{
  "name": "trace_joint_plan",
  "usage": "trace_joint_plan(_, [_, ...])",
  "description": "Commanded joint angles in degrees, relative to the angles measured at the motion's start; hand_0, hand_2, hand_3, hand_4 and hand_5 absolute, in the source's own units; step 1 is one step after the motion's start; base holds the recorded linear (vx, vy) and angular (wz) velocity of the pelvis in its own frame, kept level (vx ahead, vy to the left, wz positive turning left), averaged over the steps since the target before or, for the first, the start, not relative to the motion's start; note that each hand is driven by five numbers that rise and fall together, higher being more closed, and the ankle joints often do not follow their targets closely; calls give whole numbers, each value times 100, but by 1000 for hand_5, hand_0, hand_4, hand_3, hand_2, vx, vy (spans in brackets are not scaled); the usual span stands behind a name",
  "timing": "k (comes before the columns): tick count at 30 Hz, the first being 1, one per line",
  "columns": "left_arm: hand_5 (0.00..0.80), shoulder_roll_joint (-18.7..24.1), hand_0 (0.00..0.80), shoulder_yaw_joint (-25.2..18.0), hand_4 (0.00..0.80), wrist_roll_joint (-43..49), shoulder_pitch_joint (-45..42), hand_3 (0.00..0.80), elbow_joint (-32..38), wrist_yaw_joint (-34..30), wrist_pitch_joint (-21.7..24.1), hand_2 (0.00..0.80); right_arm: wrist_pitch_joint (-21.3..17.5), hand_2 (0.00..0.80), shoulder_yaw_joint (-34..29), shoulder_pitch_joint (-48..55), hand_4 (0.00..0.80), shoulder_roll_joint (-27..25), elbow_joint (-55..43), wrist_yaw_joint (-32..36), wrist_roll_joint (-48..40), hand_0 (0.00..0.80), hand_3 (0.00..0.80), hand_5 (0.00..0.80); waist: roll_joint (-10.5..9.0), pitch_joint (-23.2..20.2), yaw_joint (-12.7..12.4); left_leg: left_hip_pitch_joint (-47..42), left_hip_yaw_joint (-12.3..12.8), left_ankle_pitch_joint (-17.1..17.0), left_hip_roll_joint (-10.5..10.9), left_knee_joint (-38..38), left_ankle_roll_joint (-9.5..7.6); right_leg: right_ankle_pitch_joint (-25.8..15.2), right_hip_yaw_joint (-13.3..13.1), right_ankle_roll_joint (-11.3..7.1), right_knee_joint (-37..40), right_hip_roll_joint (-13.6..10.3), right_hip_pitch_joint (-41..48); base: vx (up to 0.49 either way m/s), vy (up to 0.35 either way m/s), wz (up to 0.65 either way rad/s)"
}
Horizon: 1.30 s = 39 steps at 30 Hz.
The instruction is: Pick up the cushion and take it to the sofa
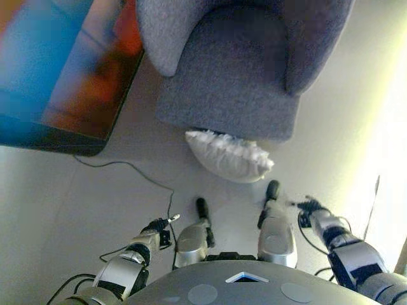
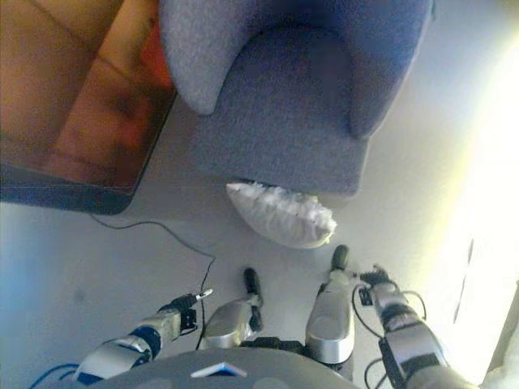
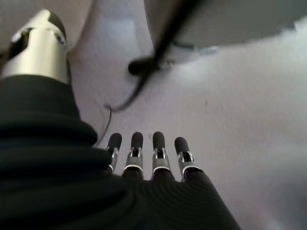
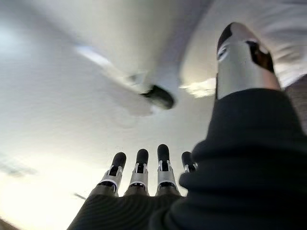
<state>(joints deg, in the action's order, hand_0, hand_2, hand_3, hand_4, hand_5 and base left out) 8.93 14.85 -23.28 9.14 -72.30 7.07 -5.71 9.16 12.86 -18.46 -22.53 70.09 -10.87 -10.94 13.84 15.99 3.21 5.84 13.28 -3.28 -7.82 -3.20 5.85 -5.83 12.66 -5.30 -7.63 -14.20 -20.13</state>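
Big dark-framed screen (image 1: 60, 70) lying at ten o'clock, glowing blue and orange. Thin black cord (image 1: 137, 173) trails from it across pale floor (image 1: 57, 210).

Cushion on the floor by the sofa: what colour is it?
White, with a ruffled edge; the cushion shows best in the left eye view, against the grey sofa.

You see the left hand (image 3: 144, 158) from close behind, its dark-tipped fingers (image 3: 159, 143) held straight in a row and its thumb (image 3: 41, 48) apart, with nothing in them. Beyond lies pale grey floor (image 3: 249, 120).
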Motion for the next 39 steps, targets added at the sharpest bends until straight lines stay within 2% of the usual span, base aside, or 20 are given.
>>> trace_joint_plan(1, [0, 105, 0, 168, 0, -18, 349, 0, -42, 145, 169, 0, -173, 0, 53, -387, 0, 56, 90, -369, -99, 0, 0, 0, -390, 429, 136, 293, -150, 10, -827, 955, 415, 1321, -424, -85, -1081, -458, -201, -190, 174, -26])
trace_joint_plan(2, [0, 190, 0, 250, 0, -170, 626, 0, -15, 346, 226, 0, -184, 0, 115, -580, 0, 108, 45, -462, -230, 0, 0, 0, -485, 592, 150, 626, -122, 217, -818, 1245, 353, 1089, -579, -169, -990, -505, -411, -233, 91, -22])
trace_joint_plan(4, [0, 359, 0, 376, 0, -249, 980, 0, 83, 654, 350, 0, -240, 0, 151, -752, 0, 175, 36, -510, -308, 0, 0, 0, -620, 813, 181, 826, -56, 516, -784, 1317, 292, 835, -708, -355, -786, -625, -507, -169, 47, -15])
trace_joint_plan(6, [0, 460, 0, 500, 0, -245, 1252, 0, 194, 997, 394, 0, -340, 0, 176, -844, 0, 270, 50, -695, -188, 0, 0, 0, -698, 966, 199, 944, -43, 579, -777, 1252, 244, 627, -763, -500, -611, -663, -600, -64, 3, 2])
trace_joint_plan(7, [0, 523, 0, 541, 0, -263, 1377, 0, 246, 1150, 351, 0, -359, 0, 188, -876, 0, 290, 31, -791, -219, 0, 0, 0, -726, 1040, 212, 957, -49, 658, -787, 1241, 277, 628, -749, -588, -565, -691, -599, -108, -70, 7])
trace_joint_plan(8, [0, 591, 0, 572, 0, -326, 1510, 0, 286, 1291, 305, 0, -379, 0, 215, -925, 0, 310, 5, -802, -274, 0, 0, 0, -767, 1102, 204, 1098, -27, 562, -825, 1233, 258, 495, -735, -564, -503, -663, -704, -113, -103, 10])
trace_joint_plan(13, [0, 835, 0, 626, 0, -341, 1721, 0, 386, 1853, 397, 0, -455, 0, 341, -1048, 0, 305, -148, -611, -245, 0, 0, 0, -859, 1260, 124, 1255, -149, 358, -919, 1036, 293, 546, -515, -535, -580, -531, -789, -82, -188, 12])
trace_joint_plan(16, [0, 795, 0, 616, 0, -137, 1717, 0, 444, 2164, 558, 0, -399, 0, 437, -1180, 0, 254, -193, -631, -227, 0, 0, 0, -855, 1286, 117, 1335, -136, 298, -1022, 1132, 407, 623, -496, -458, -772, -416, -963, -41, -160, 1])
trace_joint_plan(17, [0, 765, 0, 636, 0, -116, 1717, 0, 494, 2248, 629, 0, -376, 0, 479, -1242, 0, 189, -211, -659, -194, 0, 0, 0, -843, 1323, 109, 1485, -253, 264, -1055, 1392, 466, 663, -526, -401, -834, -371, -1013, 0, 0, 0])
trace_joint_plan(18, [0, 720, 0, 666, 0, -105, 1715, 0, 555, 2279, 673, 0, -328, 0, 501, -1350, 0, 52, -225, -672, -119, 0, 0, 0, -806, 1371, 89, 1737, -474, 213, -1025, 1756, 510, 714, -595, -343, -903, -339, -1082, -4, 54, 0])
trace_joint_plan(19, [0, 656, 0, 696, 0, -115, 1730, 0, 606, 2308, 665, 0, -263, 0, 504, -1489, 0, -92, -223, -693, -45, 0, 0, 0, -759, 1380, 74, 1927, -587, 216, -983, 1828, 503, 755, -627, -320, -981, -347, -1206, 4, 180, -3])
trace_joint_plan(21, [0, 548, 0, 782, 0, -83, 1864, 0, 619, 2363, 604, 0, -302, 0, 576, -1777, 0, -233, -163, -849, -74, 0, 0, 0, -683, 1380, 49, 2225, -585, 63, -954, 1526, 443, 785, -678, -318, -1029, -355, -1507, -12, 274, -11])
trace_joint_plan(22, [0, 582, 0, 759, 0, -55, 1962, 0, 598, 2298, 570, 0, -385, 0, 594, -1892, 0, -273, -157, -944, 7, 0, 0, 0, -678, 1380, 35, 2279, -599, 99, -858, 1414, 372, 736, -752, -321, -1016, -333, -1676, -12, 266, -15])
trace_joint_plan(23, [0, 617, 0, 766, 0, -36, 2053, 0, 634, 2299, 545, 0, -470, 0, 595, -1966, 0, -289, -182, -1032, 56, 0, 0, 0, -684, 1380, 61, 2366, -503, 128, -868, 1402, 372, 678, -805, -348, -990, -344, -1815, 5, 242, -13])
trace_joint_plan(25, [0, 756, 0, 885, 0, -15, 2380, 0, 643, 2309, 561, 0, -598, 0, 654, -2167, 0, -380, -317, -1205, 78, 0, 0, 0, -719, 1380, 104, 2837, -510, 196, -813, 1582, 362, 524, -895, -395, -902, -394, -2171, -17, 157, -3])
trace_joint_plan(28, [0, 901, 0, 1053, 0, -80, 2819, 0, 709, 2456, 620, 0, -729, 0, 749, -2457, 0, -491, -420, -1474, 187, 0, 0, 0, -712, 1380, 117, 3589, -503, 247, -632, 1881, 255, 353, -968, -451, -782, -460, -2635, -33, 104, 10])
trace_joint_plan(31, [0, 1045, 0, 1116, 0, -224, 3124, 0, 744, 2613, 848, 0, -759, 0, 829, -2688, 0, -548, -473, -1859, 249, 0, 0, 0, -716, 1380, 112, 4107, -545, 272, -609, 2134, 233, 243, -1038, -490, -791, -471, -3043, -19, 71, 13])
trace_joint_plan(34, [0, 1188, 0, 1128, 0, -293, 3407, 0, 757, 2823, 986, 0, -680, 0, 901, -2990, 0, -633, -495, -1927, 373, 0, 0, 0, -772, 1380, 107, 4541, -625, 326, -658, 2433, 254, 204, -1050, -488, -889, -461, -3369, -16, 34, 9])
trace_joint_plan(39, [0, 1439, 0, 1098, 0, -255, 3711, 0, 736, 3031, 891, 0, -534, 0, 1014, -3413, 0, -708, -445, -1976, 335, 0, 0, 0, -824, 1380, 40, 5052, -744, 352, -725, 2665, 262, 227, -1048, -478, -1100, -471, -3829, -2, 15, 7])
